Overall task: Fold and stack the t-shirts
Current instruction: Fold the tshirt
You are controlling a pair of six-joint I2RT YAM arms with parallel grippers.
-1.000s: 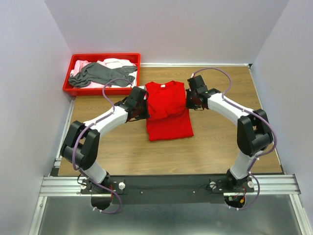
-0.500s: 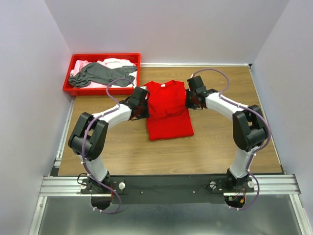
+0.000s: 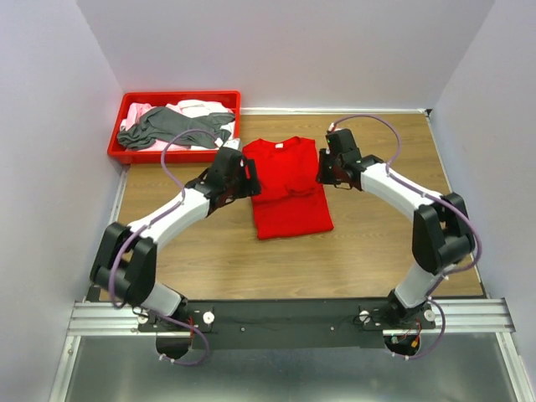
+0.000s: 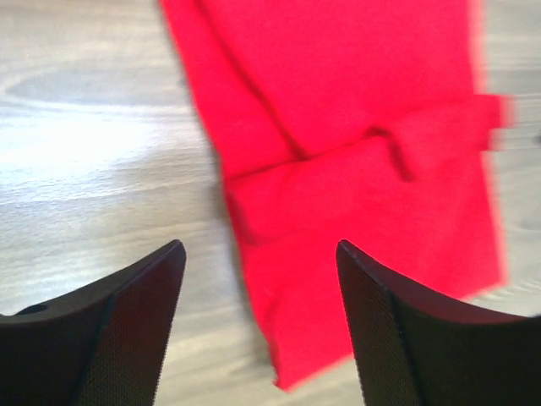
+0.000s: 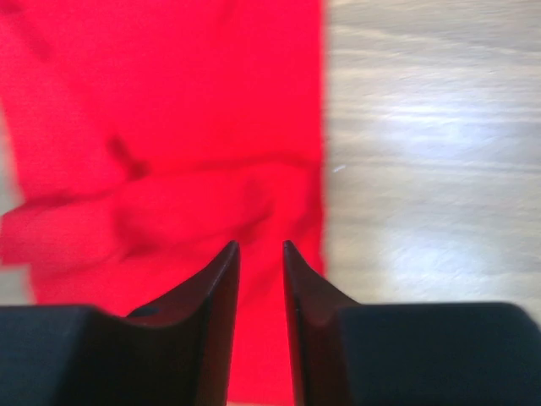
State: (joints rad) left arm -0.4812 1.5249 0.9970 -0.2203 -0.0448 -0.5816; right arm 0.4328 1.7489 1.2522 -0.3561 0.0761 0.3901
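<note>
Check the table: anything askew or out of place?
Mostly tidy. The red shirt lies flat on the table, sleeves folded in, its lower edge slightly skewed. In the tray, the grey shirt sprawls unfolded over pale ones, one end draped over the rim. Both end effectors, left and right, hold nothing.

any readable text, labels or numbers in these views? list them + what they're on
None readable.
Red t-shirt: a small white neck label at the collar, too small to read in the top view; both wrist views are blurred and show no print.
Red tray, its shirts, both arms and the table: no markings visible.
</note>
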